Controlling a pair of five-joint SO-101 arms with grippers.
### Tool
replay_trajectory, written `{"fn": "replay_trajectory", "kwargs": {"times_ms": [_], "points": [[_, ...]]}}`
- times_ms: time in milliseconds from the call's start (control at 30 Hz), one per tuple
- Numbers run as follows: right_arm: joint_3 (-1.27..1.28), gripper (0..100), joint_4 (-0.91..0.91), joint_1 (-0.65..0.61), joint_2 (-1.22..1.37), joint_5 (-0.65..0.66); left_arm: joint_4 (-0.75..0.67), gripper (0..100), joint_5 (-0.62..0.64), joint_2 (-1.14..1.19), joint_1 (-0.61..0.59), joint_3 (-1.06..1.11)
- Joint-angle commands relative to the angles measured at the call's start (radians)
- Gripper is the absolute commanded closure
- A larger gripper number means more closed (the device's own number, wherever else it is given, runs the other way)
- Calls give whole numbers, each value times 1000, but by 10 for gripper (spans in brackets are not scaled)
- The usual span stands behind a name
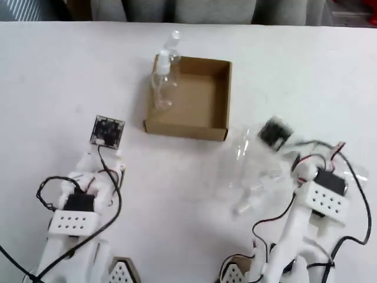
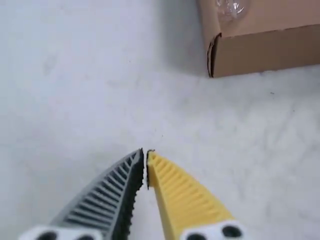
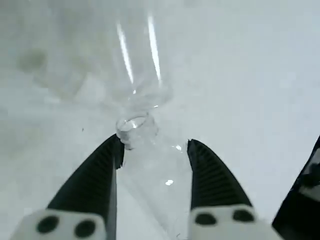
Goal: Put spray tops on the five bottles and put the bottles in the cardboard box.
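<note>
My right claw (image 3: pixel 155 146) is released, its fingers either side of a clear bottle (image 3: pixel 159 185) lying on the desk (image 3: pixel 260 75) among other loose bottles (image 1: pixel 247 168). My left claw (image 2: pixel 145 156) is clenched on nothing, low over the desk near a corner of the box (image 2: pixel 265 47). A capped bottle (image 1: pixel 162 76) sits in the box, by the wall on the left arm's side.

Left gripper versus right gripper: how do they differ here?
The left gripper has its fingers together on nothing; the right gripper has them apart with a clear bottle between. The left's fingers are grey and yellow; the right's are both black. Both hang over the white table.
</note>
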Motion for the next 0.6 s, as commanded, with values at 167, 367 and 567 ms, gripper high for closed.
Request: {"fn": "replay_trajectory", "kwargs": {"times_ms": [167, 367, 567], "points": [[-459, 983, 510, -294, -19, -767, -25, 976, -5, -28, -10, -9], [-586, 983, 610, -682, -10, -1224, -18, 976, -3, -28, -10, -9], [-589, 983, 493, -978, 188, -1539, -18, 976, -3, -28, -44, -14]]}}
